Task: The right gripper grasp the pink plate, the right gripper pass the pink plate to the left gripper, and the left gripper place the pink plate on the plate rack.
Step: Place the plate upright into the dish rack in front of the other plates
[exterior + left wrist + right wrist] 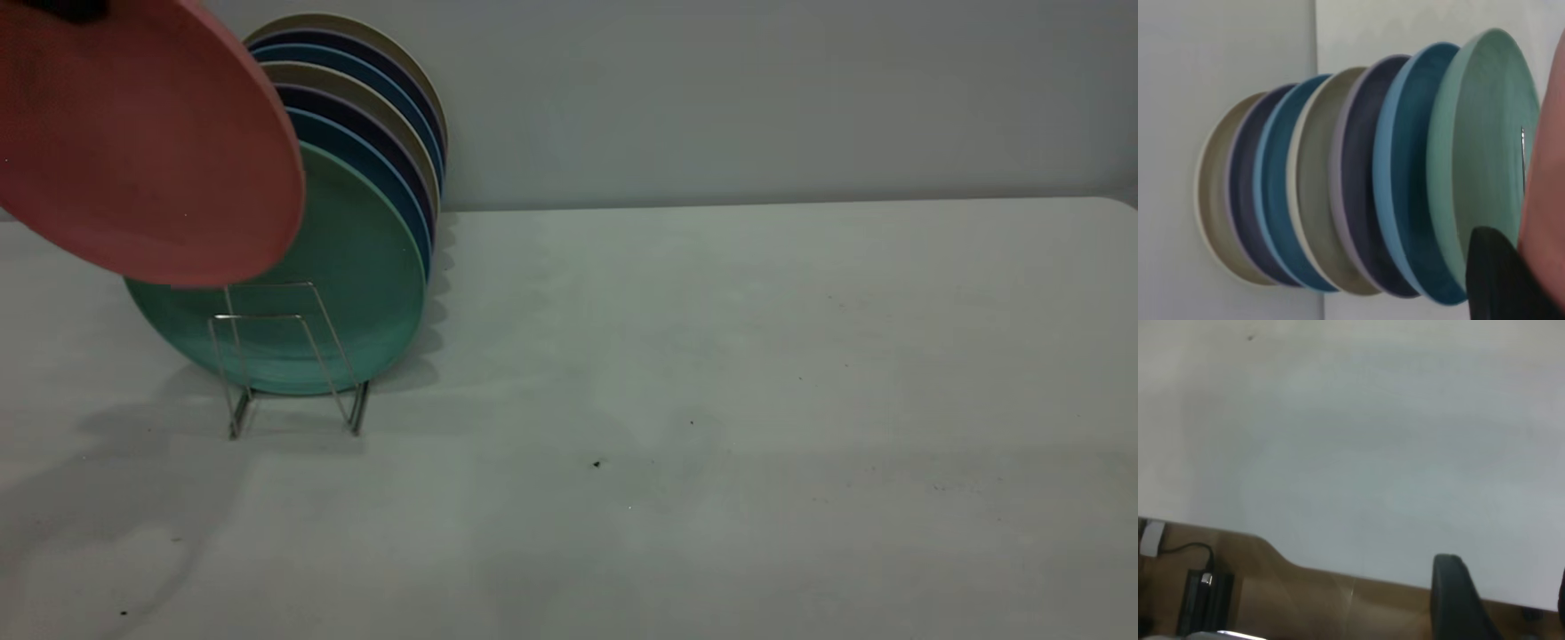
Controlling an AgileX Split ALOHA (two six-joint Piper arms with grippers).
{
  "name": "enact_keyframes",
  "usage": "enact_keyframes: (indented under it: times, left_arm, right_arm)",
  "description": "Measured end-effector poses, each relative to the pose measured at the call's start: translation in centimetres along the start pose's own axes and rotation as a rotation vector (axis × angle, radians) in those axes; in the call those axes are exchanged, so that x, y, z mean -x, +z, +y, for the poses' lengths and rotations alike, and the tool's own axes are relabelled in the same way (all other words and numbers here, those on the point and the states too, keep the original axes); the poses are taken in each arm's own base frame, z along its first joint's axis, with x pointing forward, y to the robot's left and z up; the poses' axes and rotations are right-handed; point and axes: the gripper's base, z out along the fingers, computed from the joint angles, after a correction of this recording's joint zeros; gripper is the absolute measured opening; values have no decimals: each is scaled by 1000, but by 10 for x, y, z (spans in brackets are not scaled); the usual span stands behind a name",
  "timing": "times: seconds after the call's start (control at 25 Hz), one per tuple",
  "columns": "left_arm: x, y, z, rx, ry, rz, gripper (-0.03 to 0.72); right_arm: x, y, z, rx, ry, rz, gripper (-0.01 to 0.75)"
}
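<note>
- Pink plate is held tilted on edge, above & in front of plate rack, broad face to ext. camera.
- Left gripper is seen clamped on its rim in left wrist view and at top-left edge of ext. camera view.
- Right gripper: fingers apart, nothing held, over bare table.

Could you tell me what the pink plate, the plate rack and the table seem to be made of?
The pink plate, held by the left gripper, looks like matte plastic or melamine: an even, dull salmon surface with no glaze shine, though ceramic cannot be ruled out. The plate rack appears to be thin metal wire, silvery with bright glints. The table seems a pale, matte plastic or laminate top.
</note>
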Motion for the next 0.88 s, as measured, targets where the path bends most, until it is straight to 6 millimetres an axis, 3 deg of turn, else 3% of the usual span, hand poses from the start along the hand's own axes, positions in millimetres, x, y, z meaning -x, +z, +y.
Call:
enact_keyframes:
  times: [0.48,0.88]
  left_arm:
    - [0,35,-2,-33,-2,2,100]
    - [2,28,2,4,8,12,100]
  right_arm:
    - [1,0,-1,-14,1,-12,388]
    - [1,0,-1,-14,4,-12,388]
